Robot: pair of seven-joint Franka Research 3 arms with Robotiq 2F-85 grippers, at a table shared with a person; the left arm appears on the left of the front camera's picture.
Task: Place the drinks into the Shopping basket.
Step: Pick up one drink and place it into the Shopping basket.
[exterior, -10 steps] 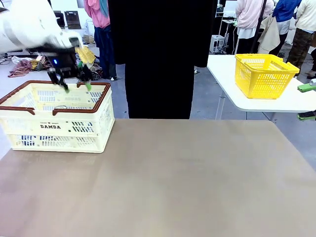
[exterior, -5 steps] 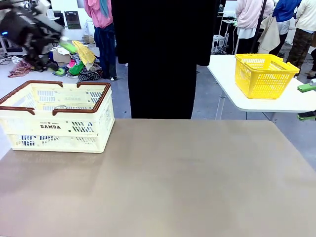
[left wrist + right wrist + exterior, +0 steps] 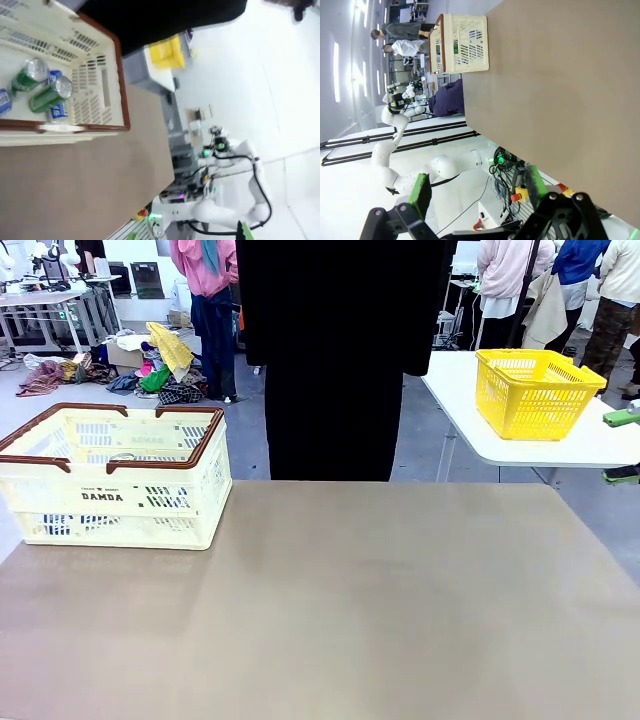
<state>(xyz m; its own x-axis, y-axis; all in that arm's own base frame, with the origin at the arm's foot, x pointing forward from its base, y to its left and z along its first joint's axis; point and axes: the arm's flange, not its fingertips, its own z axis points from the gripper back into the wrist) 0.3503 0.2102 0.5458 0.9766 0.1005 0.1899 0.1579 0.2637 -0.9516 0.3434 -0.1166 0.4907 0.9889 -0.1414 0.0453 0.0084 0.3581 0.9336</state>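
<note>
Seen sideways along the right gripper [image 3: 477, 192]: black two-finger jaws with green pads [image 3: 421, 192] rising from the bottom edge, spread wide apart, nothing between them. Beyond, a broad tan tabletop [image 3: 555, 85] tilted across the right side. At its far end, a cream-white slotted plastic shopping basket [image 3: 465, 43] with brown rim, standing on the table. Below the table edge, a white robot arm [image 3: 395, 150], cables and a red button. Farther off, people, small and sideways.

Bright, even indoor light; soft sheen on the tan matte tabletop [image 3: 380, 610]. Left wrist view motion-blurred throughout, washed-out white at its right side. Right wrist view sharp, wide-angle bent edges.
</note>
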